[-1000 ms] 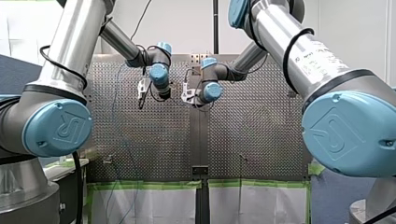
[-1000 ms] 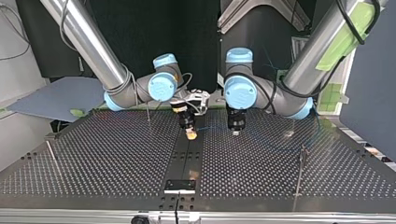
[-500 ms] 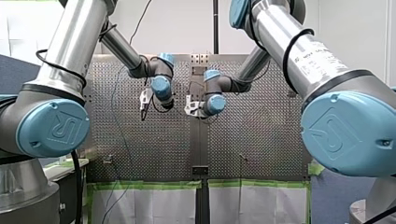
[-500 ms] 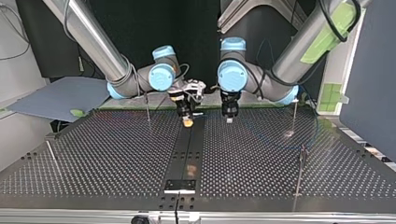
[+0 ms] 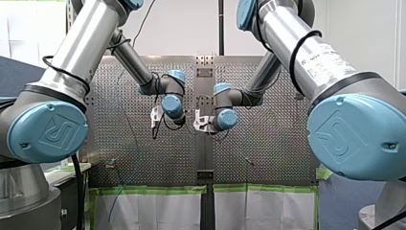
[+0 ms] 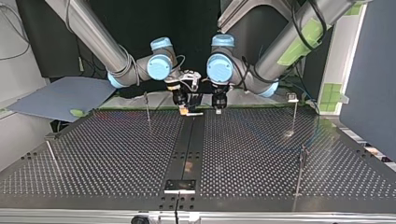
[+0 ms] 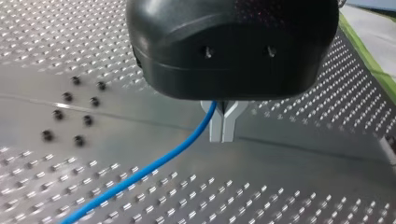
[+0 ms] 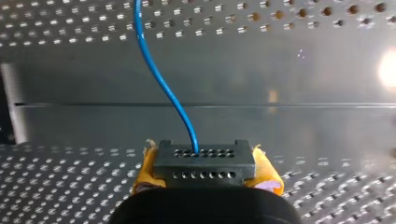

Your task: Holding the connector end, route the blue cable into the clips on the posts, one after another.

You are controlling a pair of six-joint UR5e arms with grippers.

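A blue cable (image 7: 154, 165) runs between the metal fingers of my left gripper (image 7: 223, 136), which is shut on it just above the perforated table (image 7: 289, 196). My right gripper (image 8: 204, 171) is shut on a black connector block (image 8: 204, 161), held between its yellow pads (image 8: 267, 173). The blue cable (image 8: 159, 77) rises out of that block. In the top view the two grippers hang side by side at the table's far edge, my right gripper (image 6: 184, 111) beside my left gripper (image 6: 218, 110). The front view shows my left gripper (image 5: 154, 125) and my right gripper (image 5: 197, 123) near the middle seam.
Thin posts stand on the table: one post (image 6: 147, 107) beside my right arm, one post (image 6: 295, 111) at the far right, one post at the near right (image 6: 301, 172) and a leaning post (image 6: 49, 150) at the left. A small black plate (image 6: 180, 185) sits on the centre strip near the front.
Both arms have drawn back together toward the far edge of the top view, lower in the front view, carrying connector and cable. Both grips are unchanged.
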